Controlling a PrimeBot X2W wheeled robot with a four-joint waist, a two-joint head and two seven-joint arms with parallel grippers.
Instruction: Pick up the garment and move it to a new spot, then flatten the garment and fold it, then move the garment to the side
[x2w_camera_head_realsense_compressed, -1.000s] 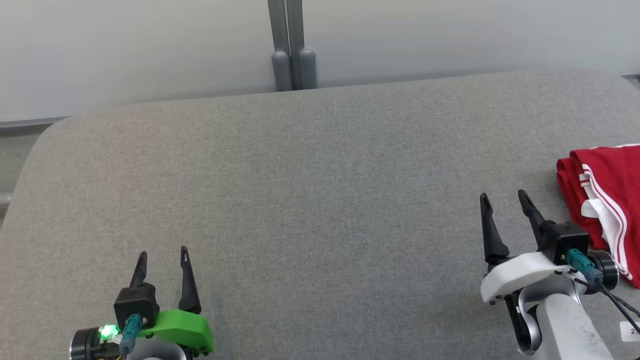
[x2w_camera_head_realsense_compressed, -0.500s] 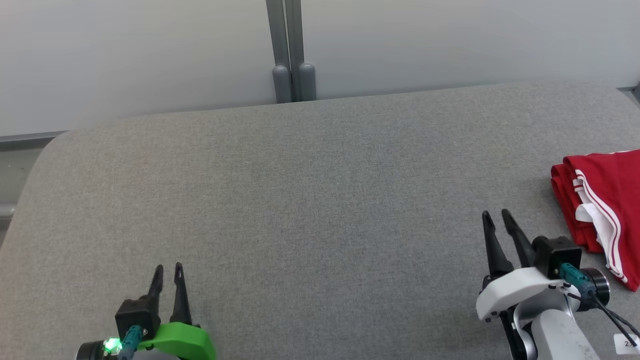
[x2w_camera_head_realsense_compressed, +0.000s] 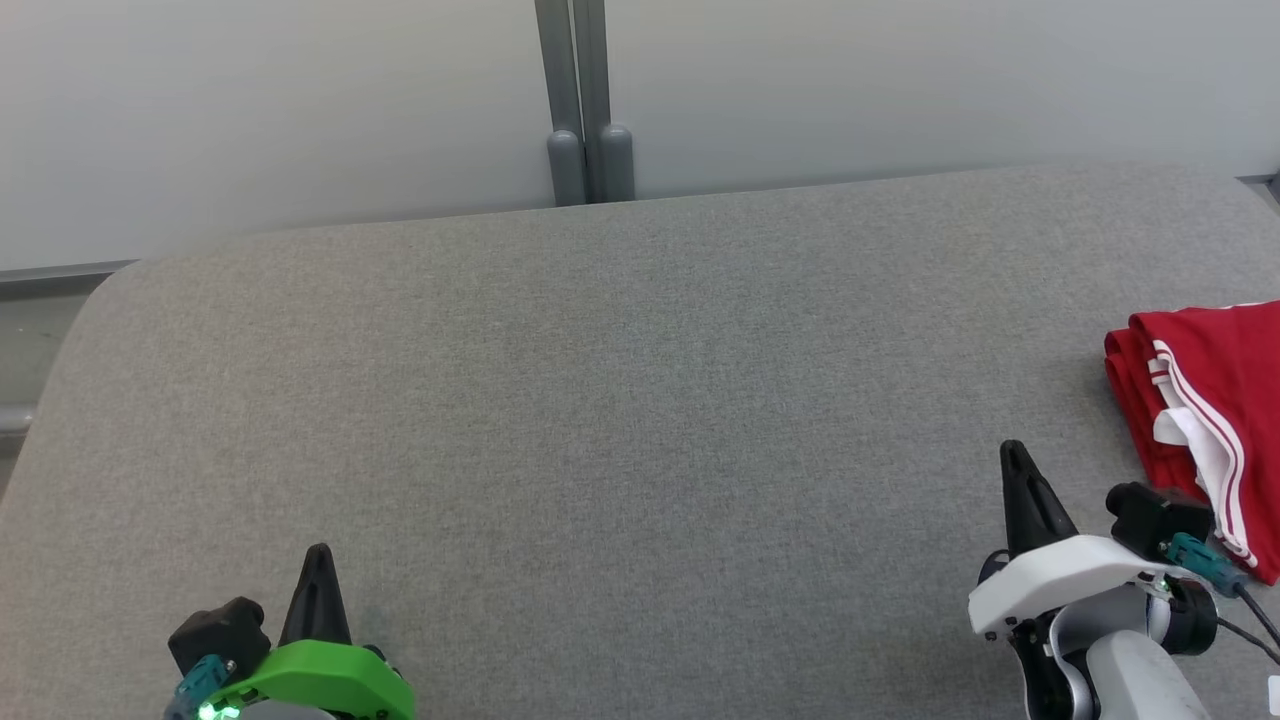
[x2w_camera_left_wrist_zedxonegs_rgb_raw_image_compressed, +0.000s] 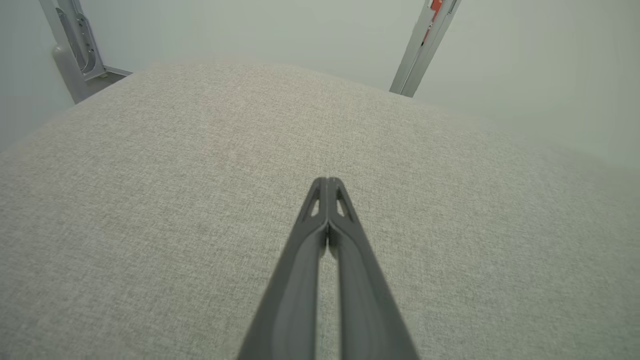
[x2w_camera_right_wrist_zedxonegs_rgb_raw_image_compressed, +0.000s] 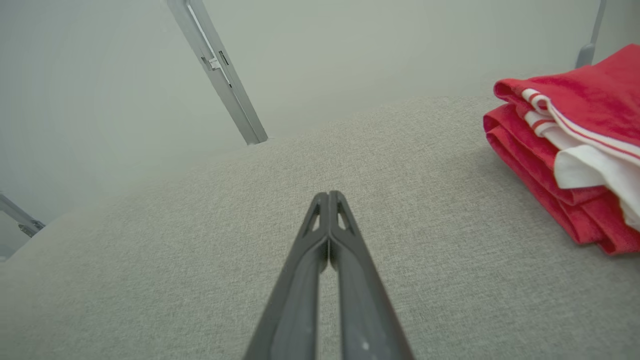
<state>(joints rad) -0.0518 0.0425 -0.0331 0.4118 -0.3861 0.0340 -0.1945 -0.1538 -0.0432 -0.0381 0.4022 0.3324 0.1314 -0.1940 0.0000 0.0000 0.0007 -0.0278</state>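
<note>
On the far right edge of the grey fabric-covered table (x2w_camera_head_realsense_compressed: 600, 400), the folded red garment with white stripes (x2w_camera_head_realsense_compressed: 1215, 390) is lying in a stack, partly running off the head view. My right gripper (x2w_camera_head_realsense_compressed: 1013, 452) is sitting near its front-left corner, not touching it, fingers pressing together on nothing. My left gripper (x2w_camera_head_realsense_compressed: 319, 552) is sitting at the lower left, well apart from the garment, fingers meeting tip to tip and holding nothing. Behind the table, a grey vertical post (x2w_camera_head_realsense_compressed: 585, 100) is standing against the pale wall (x2w_camera_head_realsense_compressed: 250, 100).
</note>
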